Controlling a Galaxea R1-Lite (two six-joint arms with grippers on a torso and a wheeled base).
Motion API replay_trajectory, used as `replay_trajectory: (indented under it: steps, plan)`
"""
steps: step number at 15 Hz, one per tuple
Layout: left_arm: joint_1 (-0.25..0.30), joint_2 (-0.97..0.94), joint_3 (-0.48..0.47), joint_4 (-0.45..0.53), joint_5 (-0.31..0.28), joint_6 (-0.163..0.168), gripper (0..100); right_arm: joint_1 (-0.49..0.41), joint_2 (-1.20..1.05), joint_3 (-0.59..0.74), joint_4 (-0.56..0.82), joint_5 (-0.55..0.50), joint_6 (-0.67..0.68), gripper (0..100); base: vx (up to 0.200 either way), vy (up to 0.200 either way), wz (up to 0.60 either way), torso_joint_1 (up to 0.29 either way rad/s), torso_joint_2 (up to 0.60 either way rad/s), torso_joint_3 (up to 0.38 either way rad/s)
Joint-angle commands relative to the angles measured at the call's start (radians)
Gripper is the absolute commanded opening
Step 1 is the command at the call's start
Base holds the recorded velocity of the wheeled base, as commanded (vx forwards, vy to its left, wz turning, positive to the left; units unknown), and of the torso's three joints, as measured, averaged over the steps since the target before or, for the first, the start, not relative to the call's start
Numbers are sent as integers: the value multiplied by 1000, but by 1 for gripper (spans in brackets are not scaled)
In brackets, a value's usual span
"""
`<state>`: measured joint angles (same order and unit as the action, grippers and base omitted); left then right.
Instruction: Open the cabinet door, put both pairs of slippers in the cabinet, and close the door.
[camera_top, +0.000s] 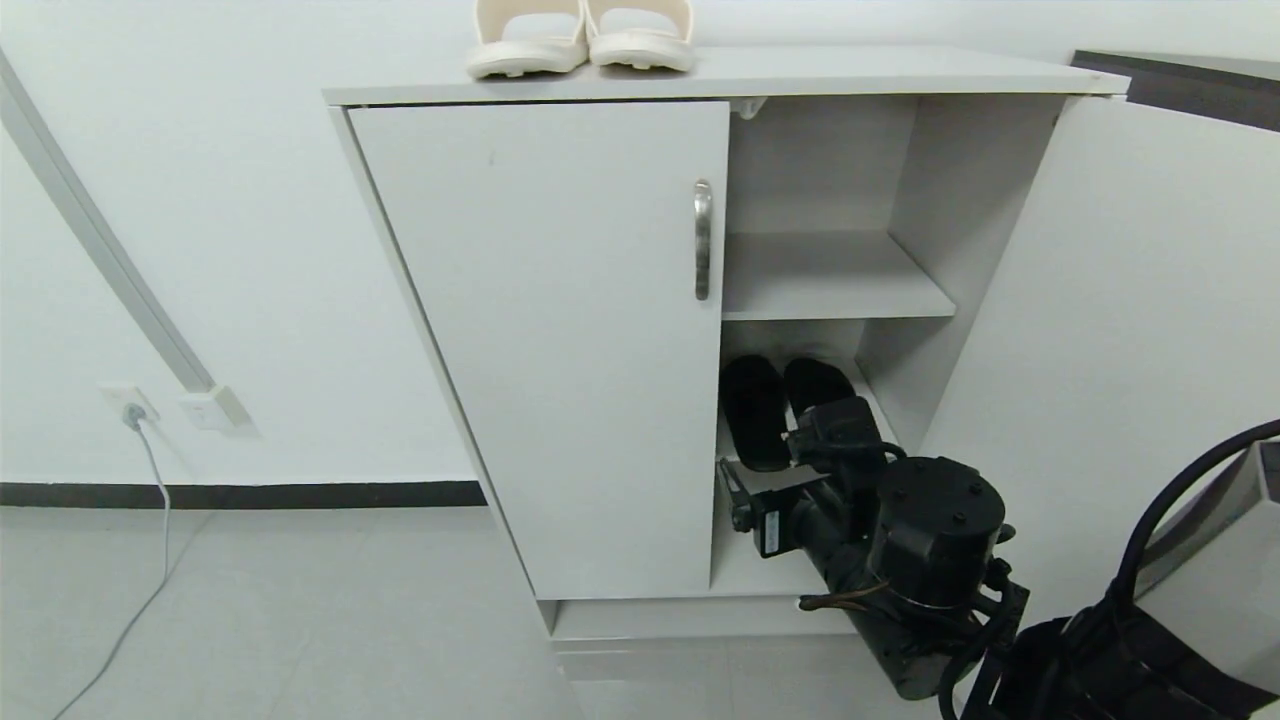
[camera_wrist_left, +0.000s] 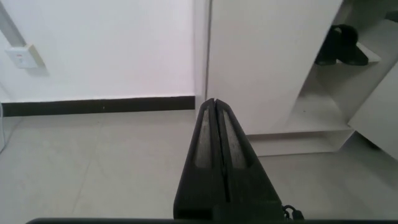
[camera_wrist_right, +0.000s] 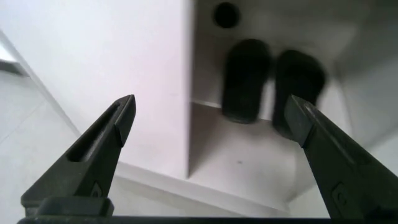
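Right jaws spread near black slippers (camera_top: 757, 412); label (camera_top: 770, 532) unreadable.

The head view's top edge crops the cream slippers (camera_top: 580, 42); the right arm (camera_top: 930, 530) hides the near end of the right black slipper (camera_top: 755, 405).

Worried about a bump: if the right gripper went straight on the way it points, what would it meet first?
Probably the black slippers on the lower shelf; the open right gripper aims into that compartment, though depth is unclear.
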<state>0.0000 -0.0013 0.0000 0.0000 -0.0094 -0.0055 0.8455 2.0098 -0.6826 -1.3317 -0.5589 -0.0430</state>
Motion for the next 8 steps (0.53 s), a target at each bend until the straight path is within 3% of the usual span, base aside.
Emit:
replay_trajectory:
  steps: [1, 4, 8]
  plan:
    - [0, 1, 0, 0, 0, -1, 0, -8, 7, 9, -4, 1, -3, 100, 0, 200, 0, -2, 2, 2]
    - [0, 1, 0, 2, 0, 1, 0, -13, 7, 14, -14, 5, -6, 100, 0, 200, 0, 4, 5, 4]
    - [0, 1, 0, 0, 0, 1, 0, -11, 14, 41, -40, 13, -25, 100, 0, 0, 0, 0, 0, 0]
